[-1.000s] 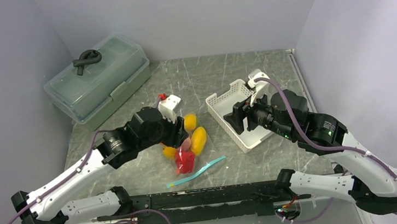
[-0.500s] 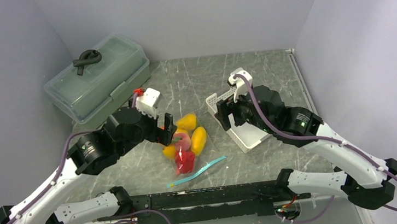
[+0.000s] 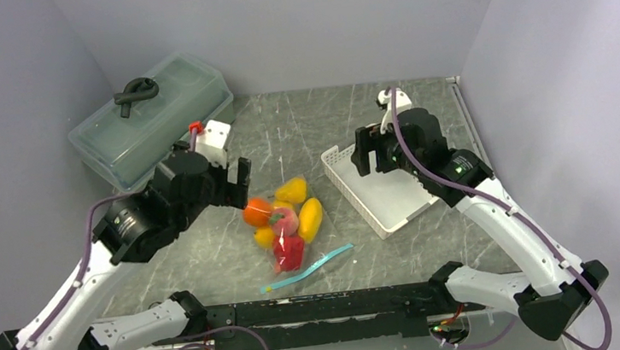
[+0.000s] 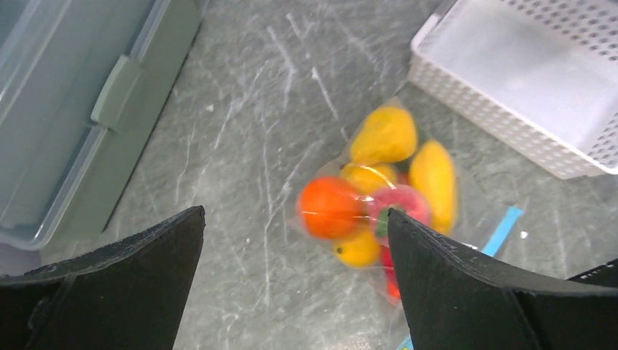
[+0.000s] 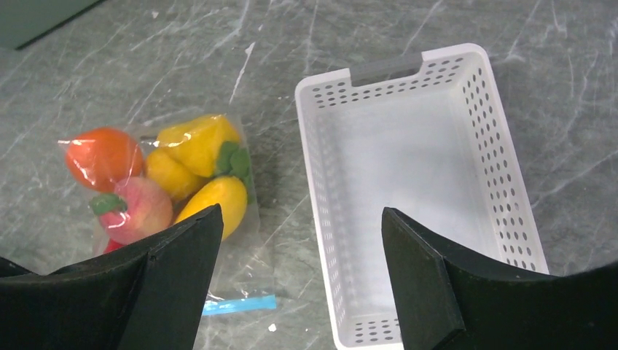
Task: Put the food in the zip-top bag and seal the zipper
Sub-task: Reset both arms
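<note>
Two black-and-white robot arms reach out over a grey, scratched table [image 3: 310, 119].

The left gripper [image 4: 295, 214] hangs in the air. Its two black fingers are spread wide and there is nothing between them. On the table below it, a little toward its right finger, lies the zip-top bag [image 5: 244, 271], a clear, crinkly pouch lying flat. The food [image 4: 379, 182] sits inside the plastic, bunched at the end away from the zipper. An orange [image 4: 329, 207] lies closest under the left gripper, with a pink peach [image 5: 138, 208] touching it. Several yellow fruits [image 3: 301, 206] lie on the far side of those two, and a red pepper [image 3: 288, 250] sits nearest the zipper. The zipper [image 3: 309, 268] is a thin teal-blue strip across the bag's end, farthest from both grippers and toward the arm bases. I cannot tell whether it is pressed shut.

The right gripper [image 5: 302, 213] is also raised off the table, with its fingers spread apart and gripping nothing. Directly beneath it is a white latticed basket [image 5: 503, 160]. The bag lies off to the side of this gripper's left finger, near the basket but not touching it.

Beyond the left gripper's left finger stands a large translucent lidded box [image 3: 152, 126], with a black looped object [image 3: 135, 91] resting on its lid.
</note>
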Robot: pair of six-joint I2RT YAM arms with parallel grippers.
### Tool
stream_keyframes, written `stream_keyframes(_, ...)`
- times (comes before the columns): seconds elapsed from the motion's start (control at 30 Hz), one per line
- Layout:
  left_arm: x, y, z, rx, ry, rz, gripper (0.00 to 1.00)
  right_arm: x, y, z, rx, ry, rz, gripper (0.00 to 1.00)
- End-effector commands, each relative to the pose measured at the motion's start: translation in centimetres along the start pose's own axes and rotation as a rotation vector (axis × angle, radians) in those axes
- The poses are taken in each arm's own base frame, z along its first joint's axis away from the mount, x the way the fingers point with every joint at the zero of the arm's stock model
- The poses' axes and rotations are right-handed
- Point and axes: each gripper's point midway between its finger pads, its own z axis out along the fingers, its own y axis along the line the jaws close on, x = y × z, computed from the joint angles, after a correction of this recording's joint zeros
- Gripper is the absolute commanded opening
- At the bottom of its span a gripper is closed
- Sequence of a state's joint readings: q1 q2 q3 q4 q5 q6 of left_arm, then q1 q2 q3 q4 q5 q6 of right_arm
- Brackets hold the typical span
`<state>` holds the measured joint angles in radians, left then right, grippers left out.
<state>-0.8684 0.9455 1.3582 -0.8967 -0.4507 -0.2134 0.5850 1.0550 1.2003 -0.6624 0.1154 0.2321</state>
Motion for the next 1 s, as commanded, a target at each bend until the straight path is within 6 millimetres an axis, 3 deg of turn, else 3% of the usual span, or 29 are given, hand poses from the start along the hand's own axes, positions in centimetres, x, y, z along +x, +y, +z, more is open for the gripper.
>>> stream_keyframes(0.0,1.1,2.0,1.9,0.015,0.087,-0.038,1.0,-1.7,-0.9,0.5,-0.019,-0.064,0.071,0.84)
stream_keyframes(0.17,3.0,5.2,4.6,-0.004,0.162,-0.176,1.0,-2.1,-4.2,0.3,0.05,-0.091,0.135,0.84)
stream_keyframes(0.47,5.2,8.9,7.2,-0.05,0.223,-0.376,1.0,-2.3,-6.7,-2.1,0.105,-0.197,0.183,0.85)
stream_keyframes(0.67,6.1,7.9,7.6,0.022,0.206,-0.384,1.0,-3.0,-6.4,-4.8,0.081,-0.36,0.127,0.89)
stream_keyframes(0.97,6.0,6.4,5.8,0.089,0.108,-0.366,1.0,-2.4,-5.6,-7.0,0.026,-0.484,0.085,0.9)
